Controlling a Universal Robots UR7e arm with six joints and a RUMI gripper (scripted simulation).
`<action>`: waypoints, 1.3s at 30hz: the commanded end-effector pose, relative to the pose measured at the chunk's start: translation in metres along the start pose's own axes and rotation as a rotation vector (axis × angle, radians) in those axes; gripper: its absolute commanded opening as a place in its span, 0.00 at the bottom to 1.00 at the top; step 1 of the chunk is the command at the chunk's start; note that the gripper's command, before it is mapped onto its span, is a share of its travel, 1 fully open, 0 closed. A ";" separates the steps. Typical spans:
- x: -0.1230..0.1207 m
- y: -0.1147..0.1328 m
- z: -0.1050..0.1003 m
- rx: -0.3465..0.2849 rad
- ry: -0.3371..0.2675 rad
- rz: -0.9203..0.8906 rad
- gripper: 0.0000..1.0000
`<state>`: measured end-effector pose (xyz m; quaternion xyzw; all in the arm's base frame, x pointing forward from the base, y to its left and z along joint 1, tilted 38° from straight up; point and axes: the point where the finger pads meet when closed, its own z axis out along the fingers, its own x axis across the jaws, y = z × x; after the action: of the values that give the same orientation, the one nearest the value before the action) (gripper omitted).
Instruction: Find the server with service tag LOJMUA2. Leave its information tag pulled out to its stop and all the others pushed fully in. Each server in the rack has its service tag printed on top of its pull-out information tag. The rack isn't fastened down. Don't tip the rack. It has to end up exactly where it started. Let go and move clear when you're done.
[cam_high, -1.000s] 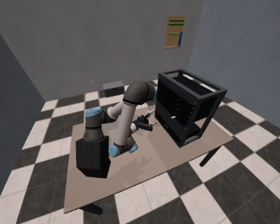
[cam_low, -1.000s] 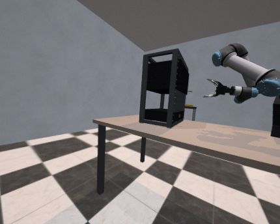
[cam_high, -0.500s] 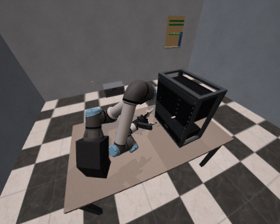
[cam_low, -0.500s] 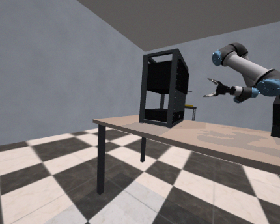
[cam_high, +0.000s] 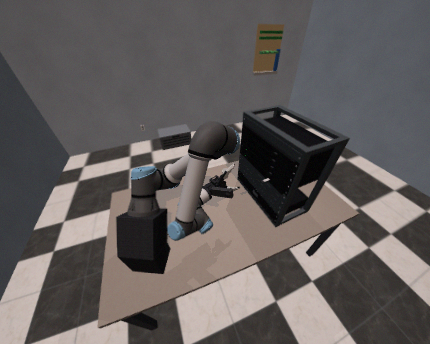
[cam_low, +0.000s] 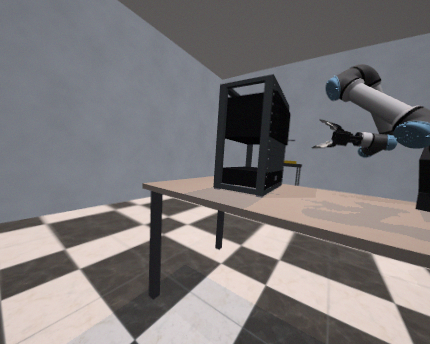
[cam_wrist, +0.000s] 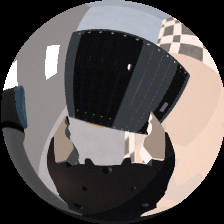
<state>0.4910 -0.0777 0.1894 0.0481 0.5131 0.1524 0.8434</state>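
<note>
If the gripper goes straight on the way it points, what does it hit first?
Probably the rack's front face: the open gripper points at it across a free gap. Which server it lines up with is unclear.

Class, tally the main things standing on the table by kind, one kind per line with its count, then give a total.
Robot arm with open, empty end effector: 1
Dark pedestal under the arm: 1
Black server rack: 1
Total: 3
</note>
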 end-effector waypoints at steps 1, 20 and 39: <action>-0.002 0.003 0.000 -0.011 -0.007 -0.016 1.00; -0.009 0.017 -0.001 -0.053 -0.033 -0.074 1.00; -0.016 0.032 -0.003 -0.098 -0.061 -0.138 1.00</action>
<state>0.4773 -0.0551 0.2067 -0.0153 0.4854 0.1221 0.8656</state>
